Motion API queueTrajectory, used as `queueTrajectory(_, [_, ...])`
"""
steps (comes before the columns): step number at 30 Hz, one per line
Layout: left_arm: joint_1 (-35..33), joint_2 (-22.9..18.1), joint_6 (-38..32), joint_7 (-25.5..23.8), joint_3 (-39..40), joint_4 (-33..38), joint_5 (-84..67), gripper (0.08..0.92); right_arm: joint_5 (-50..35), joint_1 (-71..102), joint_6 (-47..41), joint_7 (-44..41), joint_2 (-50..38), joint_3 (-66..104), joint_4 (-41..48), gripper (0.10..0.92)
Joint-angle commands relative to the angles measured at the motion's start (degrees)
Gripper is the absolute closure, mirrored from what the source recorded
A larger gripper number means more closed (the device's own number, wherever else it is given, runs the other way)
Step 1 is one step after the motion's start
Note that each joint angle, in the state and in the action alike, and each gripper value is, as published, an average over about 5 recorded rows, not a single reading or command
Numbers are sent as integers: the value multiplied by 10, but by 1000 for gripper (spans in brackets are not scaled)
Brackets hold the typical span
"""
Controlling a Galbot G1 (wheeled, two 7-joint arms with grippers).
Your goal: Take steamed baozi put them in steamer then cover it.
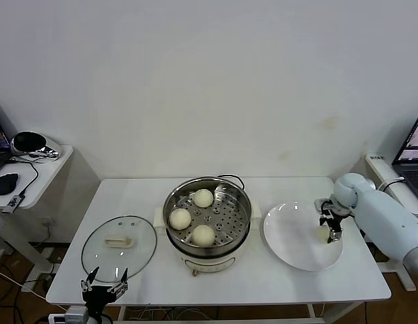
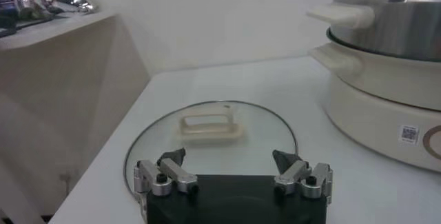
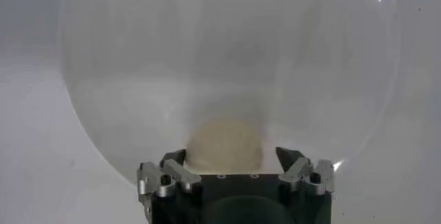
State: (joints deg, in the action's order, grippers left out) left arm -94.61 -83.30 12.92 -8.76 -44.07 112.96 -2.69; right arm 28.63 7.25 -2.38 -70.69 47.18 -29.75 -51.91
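Step in hand: right gripper (image 1: 329, 228) at 3 o'clock over the white plate (image 1: 290, 251), fingers astride the last baozi (image 3: 224, 146) but not visibly clamped; three buns in the steamer (image 1: 207, 213), cover (image 1: 119, 242) on the worktop (image 1: 344, 277) at 9 o'clock near the spread left gripper (image 1: 105, 283); next, squeeze and lift.

The steamer (image 1: 207, 217) stands uncovered at table (image 1: 141, 192) centre, open from above; three baozi (image 1: 203, 234) occupy its tray, leaving bare tray on the right side. The cover (image 1: 119, 248) lies flat to the left, clear of the pot. The plate (image 1: 293, 236) on the right carries one baozi (image 1: 323, 233) with the right gripper (image 1: 328, 226) directly over it.
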Motion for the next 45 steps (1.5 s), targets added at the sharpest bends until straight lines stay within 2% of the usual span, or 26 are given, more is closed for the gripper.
queueTrajectory(1, [1, 0, 0, 0, 2, -2, -1, 177, -16, -5, -9, 3, -6, -3, -8, 422])
queueTrajectory(5, [8, 3, -1, 0, 4, -2, -4, 177, -75, -45, -31, -1, -27, -45, -43, 463])
queueTrajectory(14, [24, 18, 0, -2, 4, 6, -26, 177, -286, -227, -112, -7, -64, -211, -185, 465])
queueTrajectory(20, [26, 18, -1, -1, -1, 12, -35, 177, -443, -385, -178, -1, -20, -355, -249, 465])
queueTrajectory(26, [33, 11, -3, 4, -12, 12, -53, 177, -571, -511, -226, 3, 58, -484, -256, 465])
queueTrajectory(37, [44, 15, -3, 8, -23, 11, -50, 177, -634, -511, -269, 15, 185, -525, -217, 465])
queueTrajectory(45, [44, 15, -3, 7, -24, 10, -53, 177, -615, -456, -292, 44, 244, -513, -181, 465])
